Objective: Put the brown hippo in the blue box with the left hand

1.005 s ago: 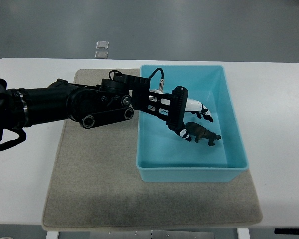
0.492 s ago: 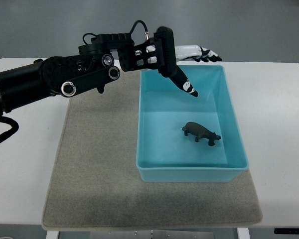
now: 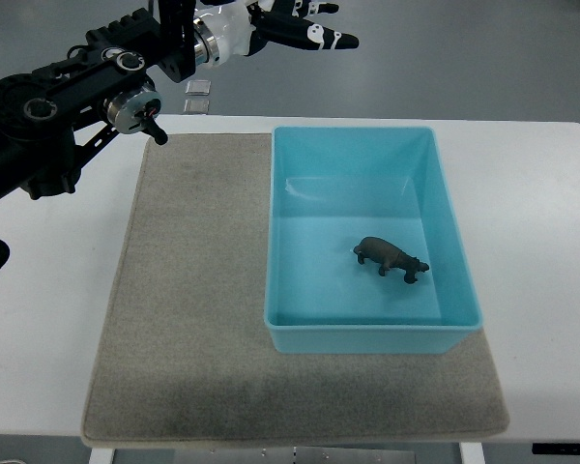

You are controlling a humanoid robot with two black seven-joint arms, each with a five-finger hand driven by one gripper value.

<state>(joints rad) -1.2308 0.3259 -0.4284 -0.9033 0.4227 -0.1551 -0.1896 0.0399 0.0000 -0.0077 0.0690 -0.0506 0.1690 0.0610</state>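
Observation:
The brown hippo (image 3: 391, 258) stands on the floor of the blue box (image 3: 454, 251), right of the box's middle, with nothing touching it. My left hand (image 3: 300, 27) is raised high at the top edge of the picture, beyond the box's far rim, fingers spread and holding nothing. Its black arm (image 3: 72, 101) runs in from the upper left. The right arm does not show.
The blue box sits on the right part of a grey mat (image 3: 188, 319) on a white table (image 3: 541, 290). Two small pale squares (image 3: 198, 95) lie on the floor beyond the table's far edge.
The left hand let go of the hippo inside the box, then lifted up and away past the far rim. The hippo has stayed where it was set down.

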